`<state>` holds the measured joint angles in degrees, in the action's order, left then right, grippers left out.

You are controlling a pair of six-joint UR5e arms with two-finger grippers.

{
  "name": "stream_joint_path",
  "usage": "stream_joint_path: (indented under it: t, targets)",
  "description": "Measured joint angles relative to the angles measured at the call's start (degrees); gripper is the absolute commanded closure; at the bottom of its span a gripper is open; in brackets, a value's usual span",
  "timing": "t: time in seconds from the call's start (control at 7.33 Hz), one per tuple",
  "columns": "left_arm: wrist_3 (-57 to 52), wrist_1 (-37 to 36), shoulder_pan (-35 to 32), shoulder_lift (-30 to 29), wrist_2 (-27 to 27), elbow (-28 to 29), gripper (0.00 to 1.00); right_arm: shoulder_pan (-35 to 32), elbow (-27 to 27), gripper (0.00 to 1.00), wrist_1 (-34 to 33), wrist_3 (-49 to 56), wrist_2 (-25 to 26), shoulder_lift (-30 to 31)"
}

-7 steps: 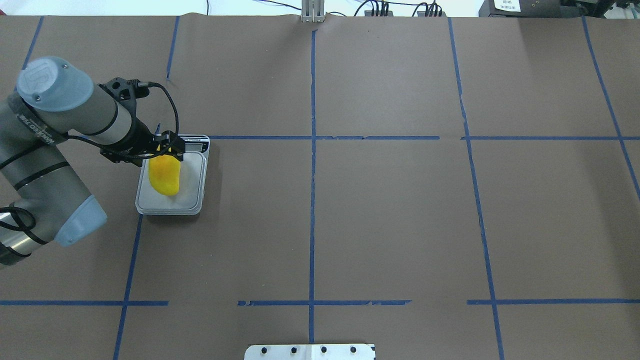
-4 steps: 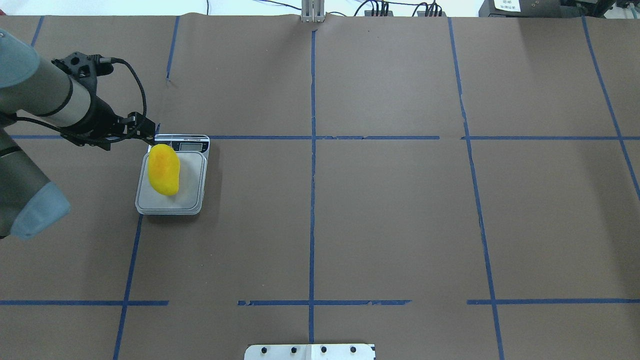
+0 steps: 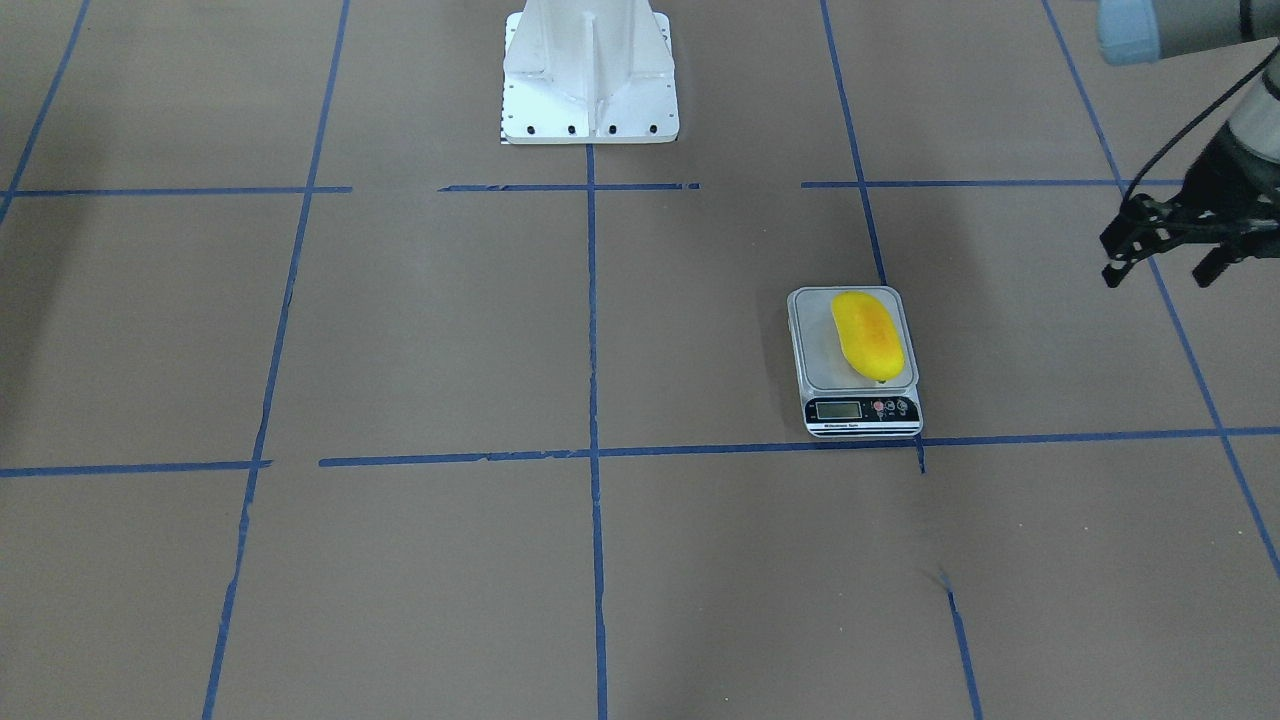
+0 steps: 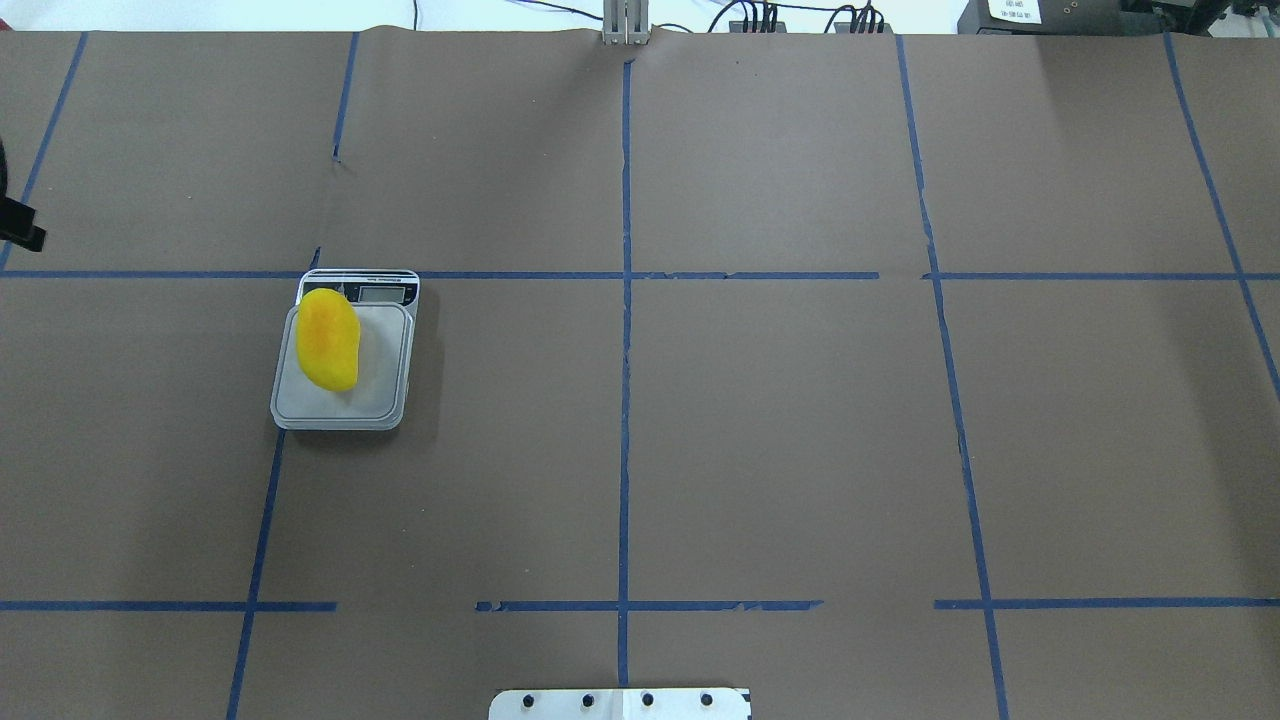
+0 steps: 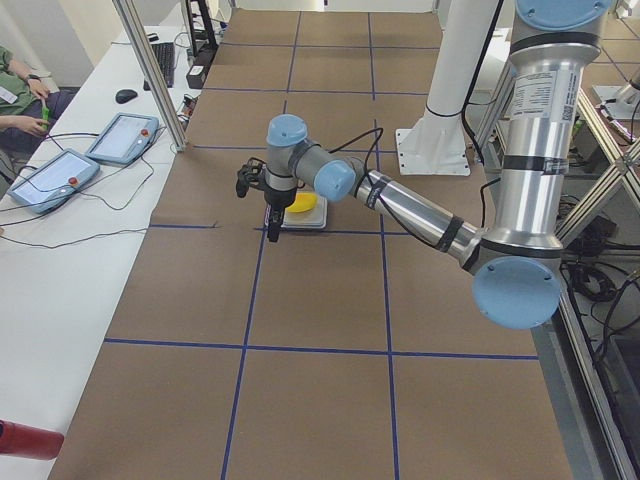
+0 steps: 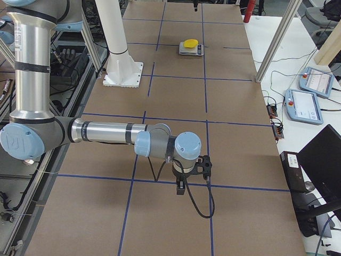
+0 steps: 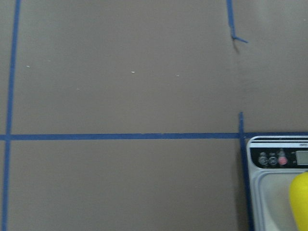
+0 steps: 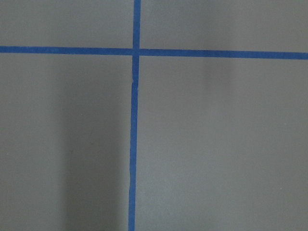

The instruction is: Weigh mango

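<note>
Brown table [image 4: 800,420] with blue tape grid [image 4: 625,400], mango [image 4: 327,338] on scale [image 4: 385,395], left hand [image 3: 1155,274] wide, empty, right hand [image 6: 181,188] wide, empty

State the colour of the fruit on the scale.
Bright yellow mango with an orange blush, clearest in the overhead view.

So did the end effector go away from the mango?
Yes. The left end effector backed off from the scale, toward the overhead view's left edge. The mango stayed put.
</note>
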<state>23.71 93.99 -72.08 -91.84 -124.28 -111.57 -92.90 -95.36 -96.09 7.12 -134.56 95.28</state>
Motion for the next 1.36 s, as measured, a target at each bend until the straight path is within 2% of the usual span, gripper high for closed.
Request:
stream_joint_path:
  t: [0.27,0.55,0.82,1.36]
  targets:
    - [-16.04,0.04,-8.96,1.01,-1.31,7.27,0.0,0.0,0.0,0.0,-0.02,0.0,0.0,0.0]
    - [-23.96,-0.04,-13.64,2.26,-6.91,13.91,0.0,0.0,0.0,0.0,-0.05,0.0,0.0,0.0]
    - [-26.18,-0.59,-15.12,3.8,-10.81,16.23,0.0,0.0,0.0,0.0,-0.07,0.0,0.0,0.0]
    - [-26.02,-1.24,-16.05,4.84,-13.32,16.86,0.0,0.0,0.0,0.0,-0.06,0.0,0.0,0.0]
